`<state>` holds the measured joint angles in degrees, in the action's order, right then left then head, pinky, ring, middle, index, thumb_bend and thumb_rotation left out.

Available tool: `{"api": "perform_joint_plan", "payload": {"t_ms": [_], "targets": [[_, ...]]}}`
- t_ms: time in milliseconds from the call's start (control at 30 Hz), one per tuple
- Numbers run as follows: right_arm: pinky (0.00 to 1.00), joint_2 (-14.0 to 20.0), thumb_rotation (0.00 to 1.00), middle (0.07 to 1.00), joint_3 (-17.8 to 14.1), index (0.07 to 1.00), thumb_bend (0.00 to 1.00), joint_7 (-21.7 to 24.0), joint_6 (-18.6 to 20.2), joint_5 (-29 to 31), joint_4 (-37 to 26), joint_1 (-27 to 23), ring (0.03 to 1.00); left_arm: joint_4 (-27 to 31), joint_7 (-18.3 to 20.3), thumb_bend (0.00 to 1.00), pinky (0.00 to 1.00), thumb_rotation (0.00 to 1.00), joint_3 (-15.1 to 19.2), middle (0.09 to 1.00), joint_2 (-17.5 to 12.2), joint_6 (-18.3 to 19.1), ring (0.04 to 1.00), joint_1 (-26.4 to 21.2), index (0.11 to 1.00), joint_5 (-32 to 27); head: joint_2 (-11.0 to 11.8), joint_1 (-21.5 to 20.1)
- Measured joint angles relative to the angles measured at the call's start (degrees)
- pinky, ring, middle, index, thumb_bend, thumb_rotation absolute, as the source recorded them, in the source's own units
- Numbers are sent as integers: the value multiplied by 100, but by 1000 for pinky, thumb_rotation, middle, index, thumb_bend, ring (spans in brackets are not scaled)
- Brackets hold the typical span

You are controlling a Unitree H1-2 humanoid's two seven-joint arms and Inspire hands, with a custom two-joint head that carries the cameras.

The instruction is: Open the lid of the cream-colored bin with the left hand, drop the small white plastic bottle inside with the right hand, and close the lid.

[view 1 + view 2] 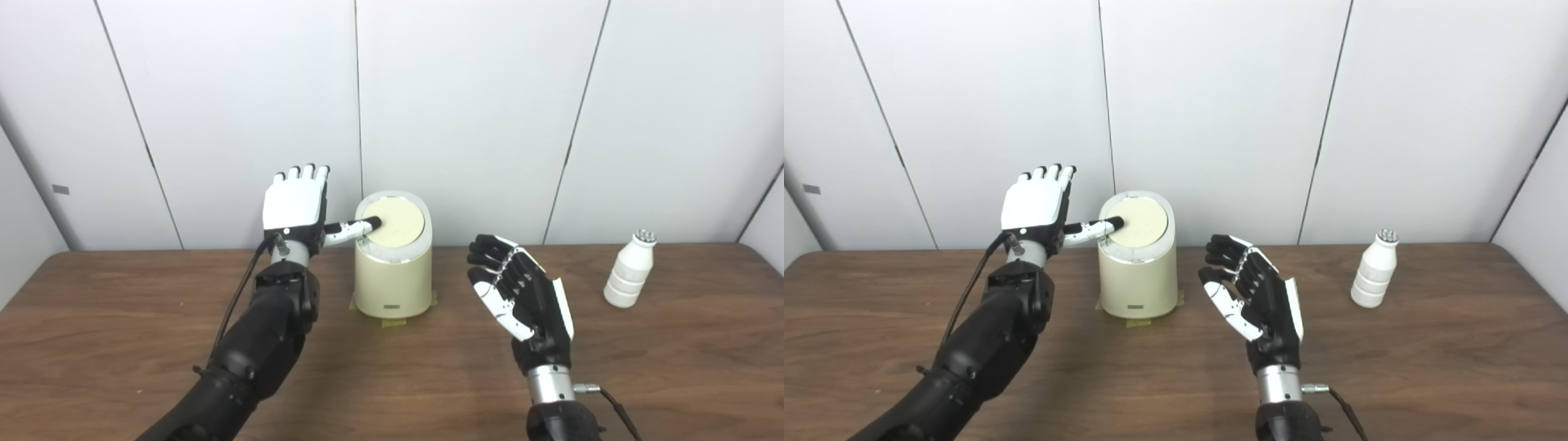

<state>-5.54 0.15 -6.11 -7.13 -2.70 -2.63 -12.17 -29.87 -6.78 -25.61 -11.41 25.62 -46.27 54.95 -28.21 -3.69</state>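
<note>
The left hand [294, 205], spread and holding nothing, thumbs the lid [397, 223] at nine o'clock, where it could slip off; the right hand [523, 293] waits half-curled, bottle [629, 270] untouched.

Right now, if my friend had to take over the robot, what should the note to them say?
Left hand: open, raised beside the cream bin, its thumb reaching onto the lid at the left edge.
Right hand: half-curled and empty, hovering over the table between the bin and the white bottle.
The bin stands mid-table near the wall, lid looks shut. The bottle stands upright far right, untouched.
Done: the left hand has reached the lid, nothing more.
Left: open the lid, pick up the bottle with the right hand, drop it in, close the lid.
</note>
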Motion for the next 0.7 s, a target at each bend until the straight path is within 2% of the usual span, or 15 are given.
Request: {"api": "perform_joint_plan", "payload": {"t_ms": [467,633,700], "targets": [[607,-73,358,693,15,674,304,-10,13,-27,-1,-2,686,-28,49,865,1000,1000,-85,1000,114,-16,1000,-64,1000,1,0,-61],[609,-79,352,695,15,675,301,-20,12,-60,-1,-3,688,-208,51,937,1000,995,-166,1000,121,-42,1000,-114,1000,12,0,-62],[611,-80,352,696,15,676,302,-22,13,-63,-1,-3,688,-237,39,953,1000,961,-225,1000,108,-44,1000,-116,1000,20,0,-70]]}}
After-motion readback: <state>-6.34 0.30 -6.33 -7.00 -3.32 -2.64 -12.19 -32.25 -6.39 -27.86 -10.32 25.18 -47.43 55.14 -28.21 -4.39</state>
